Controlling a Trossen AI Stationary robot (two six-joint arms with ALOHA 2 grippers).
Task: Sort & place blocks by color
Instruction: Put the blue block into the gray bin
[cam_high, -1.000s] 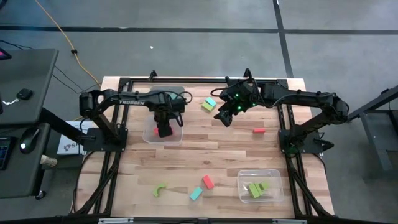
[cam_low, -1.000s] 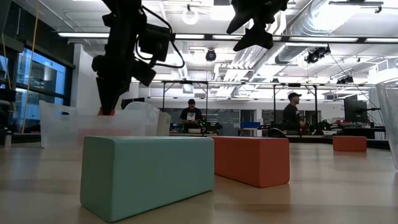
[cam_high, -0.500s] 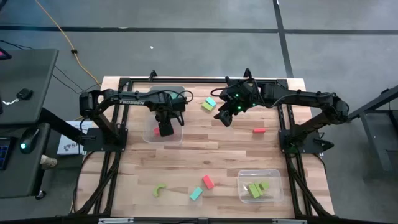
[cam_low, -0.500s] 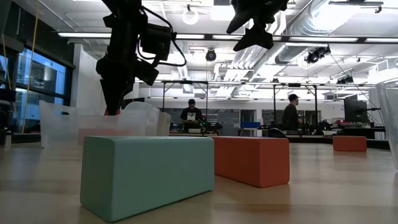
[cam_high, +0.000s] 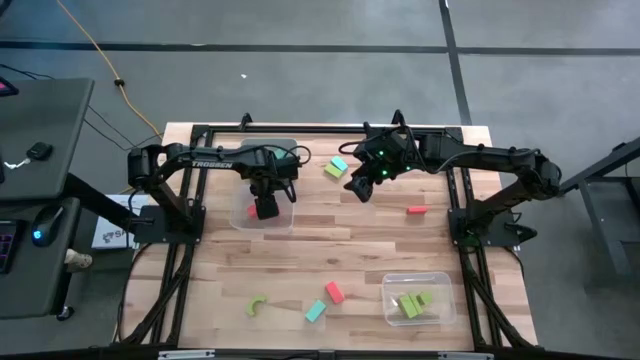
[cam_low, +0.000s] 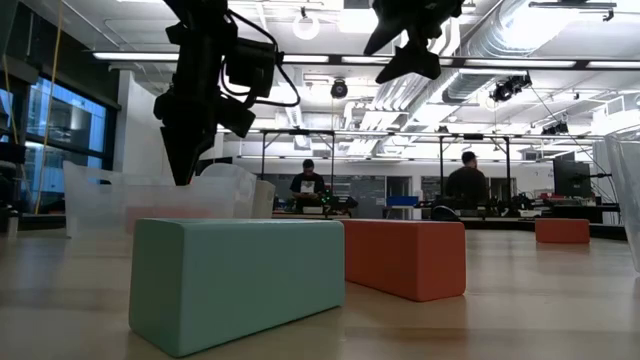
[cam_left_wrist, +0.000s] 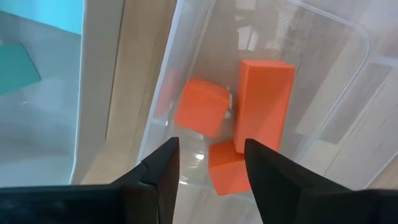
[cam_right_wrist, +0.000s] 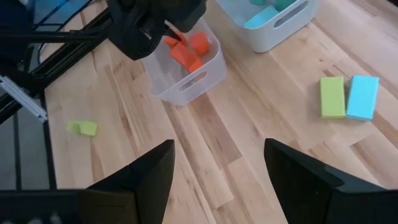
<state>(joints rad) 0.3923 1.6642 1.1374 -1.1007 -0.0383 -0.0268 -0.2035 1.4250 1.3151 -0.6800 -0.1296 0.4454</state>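
My left gripper (cam_high: 265, 207) hangs open over a clear bin (cam_high: 240, 215) at the table's far left. In the left wrist view its fingers (cam_left_wrist: 205, 163) frame three red-orange blocks (cam_left_wrist: 264, 102) lying on the bin's floor. My right gripper (cam_high: 362, 186) hovers open above the far middle, beside a green and a cyan block (cam_high: 335, 167) lying side by side (cam_right_wrist: 348, 96). Loose on the table are a red block (cam_high: 416, 210), a green arch (cam_high: 258, 303), another red block (cam_high: 334, 291) and a cyan block (cam_high: 315, 311).
A second bin with cyan blocks (cam_right_wrist: 267, 15) stands just beyond the red one. A clear bin with green blocks (cam_high: 415, 303) sits near the right front corner. A small green block (cam_right_wrist: 84, 127) lies on the wood. People stand far behind the table (cam_low: 465, 185).
The red-orange block that showed at my left gripper's fingertips a second ago is gone from them and lies in the clear bin. The left gripper has stayed over the bin; the right arm has kept still.
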